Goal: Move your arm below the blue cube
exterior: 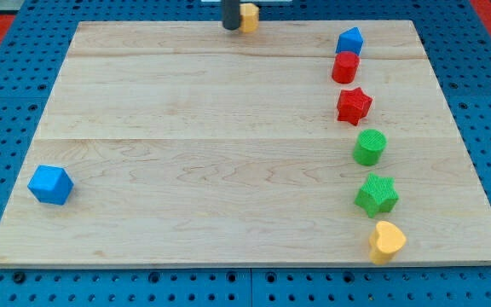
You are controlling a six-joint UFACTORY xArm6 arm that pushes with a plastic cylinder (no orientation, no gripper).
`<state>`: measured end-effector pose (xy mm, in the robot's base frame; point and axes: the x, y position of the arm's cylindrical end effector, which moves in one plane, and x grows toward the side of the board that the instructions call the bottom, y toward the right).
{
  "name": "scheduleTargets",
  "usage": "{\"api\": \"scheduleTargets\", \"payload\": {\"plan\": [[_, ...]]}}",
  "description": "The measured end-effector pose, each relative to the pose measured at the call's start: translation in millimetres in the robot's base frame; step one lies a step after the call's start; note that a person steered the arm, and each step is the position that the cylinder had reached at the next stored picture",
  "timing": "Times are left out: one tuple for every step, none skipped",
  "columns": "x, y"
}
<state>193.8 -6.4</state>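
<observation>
My tip [230,26] is at the view's top edge of the wooden board [228,153], just left of a yellow block [250,17] and touching or almost touching it. A blue cube [50,184] lies alone near the board's lower left corner, far down and to the left of my tip. A second blue block [349,40], angular in shape, sits at the upper right, heading a column of blocks.
Below the upper right blue block, a column runs down the right side: a red cylinder [344,67], a red star [354,105], a green cylinder [369,147], a green star [376,194] and a yellow heart [387,241].
</observation>
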Motion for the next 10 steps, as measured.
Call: {"api": "scheduleTargets", "payload": {"plan": [[-1.6,45.2],[-2.0,55.2],[3.6,34.4],[50.1,-18.3],[111.1,-23.5],[159.8,-24.2],[217.5,-30.8],[271.7,-53.1],[316.8,-89.6],[361.8,-138.8]]}}
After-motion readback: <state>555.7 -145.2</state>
